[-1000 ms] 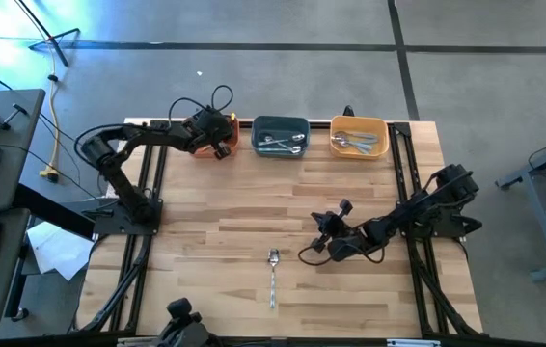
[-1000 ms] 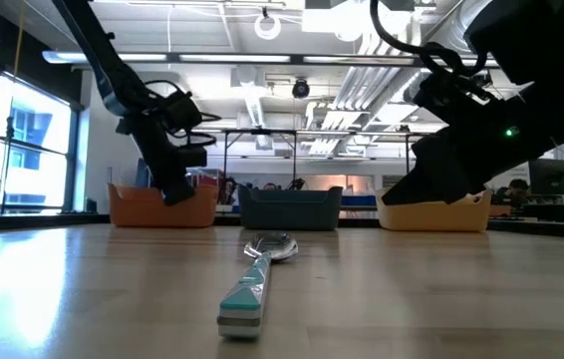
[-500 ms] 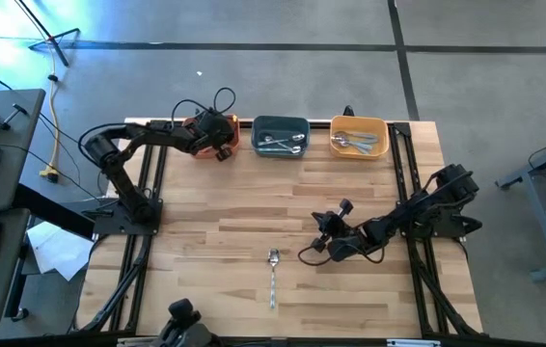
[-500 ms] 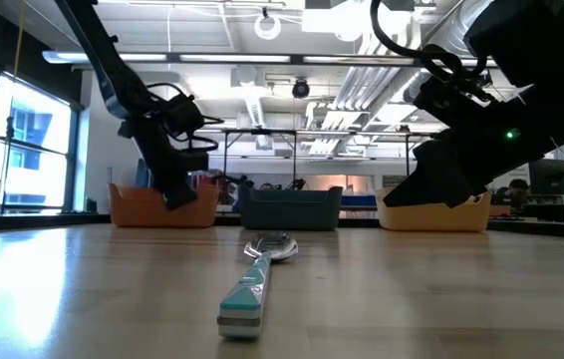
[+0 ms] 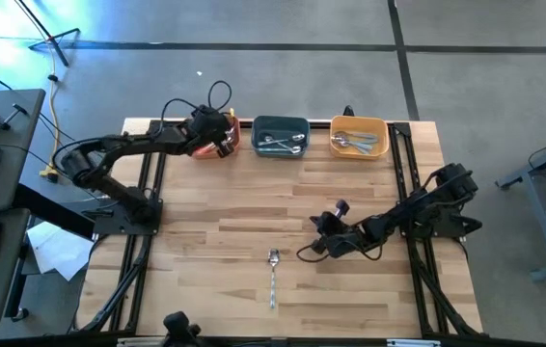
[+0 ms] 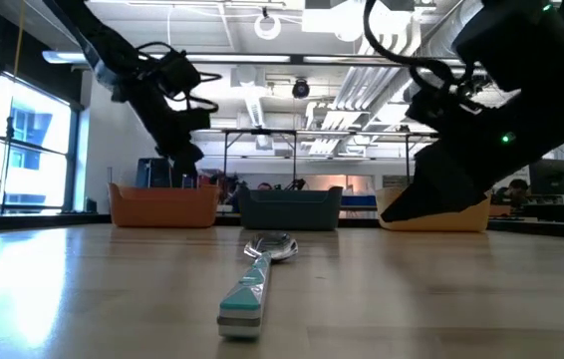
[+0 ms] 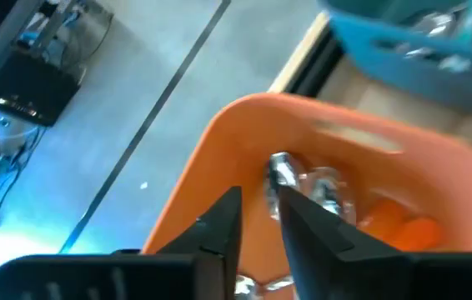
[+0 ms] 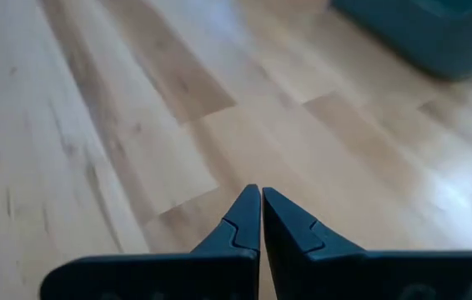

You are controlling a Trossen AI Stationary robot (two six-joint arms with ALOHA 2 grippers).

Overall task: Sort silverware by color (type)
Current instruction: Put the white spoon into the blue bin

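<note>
Orange bowl [image 7: 219,150], teal bowl [image 5: 280,136], yellow bowl [image 5: 359,136]: silverware [image 5: 282,142] inside.

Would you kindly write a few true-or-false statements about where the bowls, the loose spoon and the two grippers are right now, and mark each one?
1. The left gripper is over the orange bowl. True.
2. A spoon with a light blue handle lies alone on the table. True.
3. The right gripper grips that spoon. False: it hangs beside the spoon with its fingers shut on nothing.
4. The teal bowl sits between the orange bowl and the yellow bowl. True.
5. The yellow bowl is empty. False: it holds silverware.
6. The left gripper's fingers are pressed together. False: a narrow gap shows between them.
</note>
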